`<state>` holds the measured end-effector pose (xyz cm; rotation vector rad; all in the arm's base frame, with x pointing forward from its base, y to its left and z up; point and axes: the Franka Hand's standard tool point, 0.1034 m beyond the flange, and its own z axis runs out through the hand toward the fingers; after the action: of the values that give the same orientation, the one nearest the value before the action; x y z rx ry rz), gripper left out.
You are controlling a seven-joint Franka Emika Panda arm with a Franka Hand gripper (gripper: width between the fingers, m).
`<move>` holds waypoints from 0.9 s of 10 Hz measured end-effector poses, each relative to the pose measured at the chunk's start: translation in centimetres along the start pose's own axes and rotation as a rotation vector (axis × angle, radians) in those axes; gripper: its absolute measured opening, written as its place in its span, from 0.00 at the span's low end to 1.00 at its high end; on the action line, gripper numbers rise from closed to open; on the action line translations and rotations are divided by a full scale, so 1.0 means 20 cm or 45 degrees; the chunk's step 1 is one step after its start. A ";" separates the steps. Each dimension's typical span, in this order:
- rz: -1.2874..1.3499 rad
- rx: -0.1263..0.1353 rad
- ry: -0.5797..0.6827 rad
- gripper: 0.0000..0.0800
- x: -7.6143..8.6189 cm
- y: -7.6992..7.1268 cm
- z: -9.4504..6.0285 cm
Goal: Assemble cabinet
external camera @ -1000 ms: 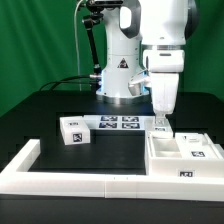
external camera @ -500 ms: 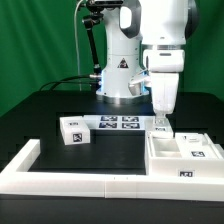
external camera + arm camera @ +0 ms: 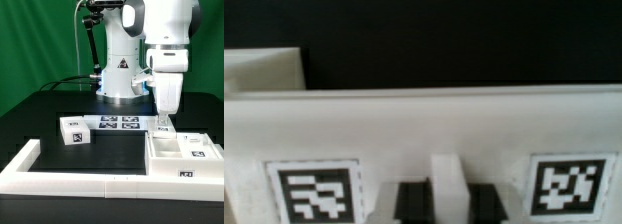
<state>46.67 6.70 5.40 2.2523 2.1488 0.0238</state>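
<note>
black table [image 3: 40, 112], green backdrop: we see the cabinet [image 3: 185, 172] at the exterior view's right, against the low white wall [image 3: 80, 180]. the gripper [image 3: 161, 125] meets its rear edge, jaws narrowly apart astride a thin white rib [image 3: 446, 172]; whether they pinch it we cannot tell.

- You see the gripper [image 3: 162, 124] pointing straight down, its tips at the far rim of the cabinet [image 3: 186, 156]; you cannot tell whether the jaws grip anything.
- The cabinet lies toward 4 o'clock from the picture's centre, hollows facing up.
- A small tagged block [image 3: 72, 131] sits toward 9 o'clock, just beside the marker board [image 3: 118, 123].
- The low white wall [image 3: 70, 178] runs toward 7 o'clock.
</note>
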 end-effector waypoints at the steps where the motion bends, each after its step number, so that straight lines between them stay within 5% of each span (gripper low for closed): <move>1: -0.010 0.006 -0.002 0.09 -0.02 0.00 0.00; 6: 0.017 -0.008 0.002 0.09 -0.02 0.05 0.00; 7: 0.018 -0.034 0.018 0.09 -0.01 0.05 0.00; 9: 0.011 -0.025 0.015 0.09 -0.01 0.05 0.01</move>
<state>47.66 6.37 5.27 2.2572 2.1349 0.0583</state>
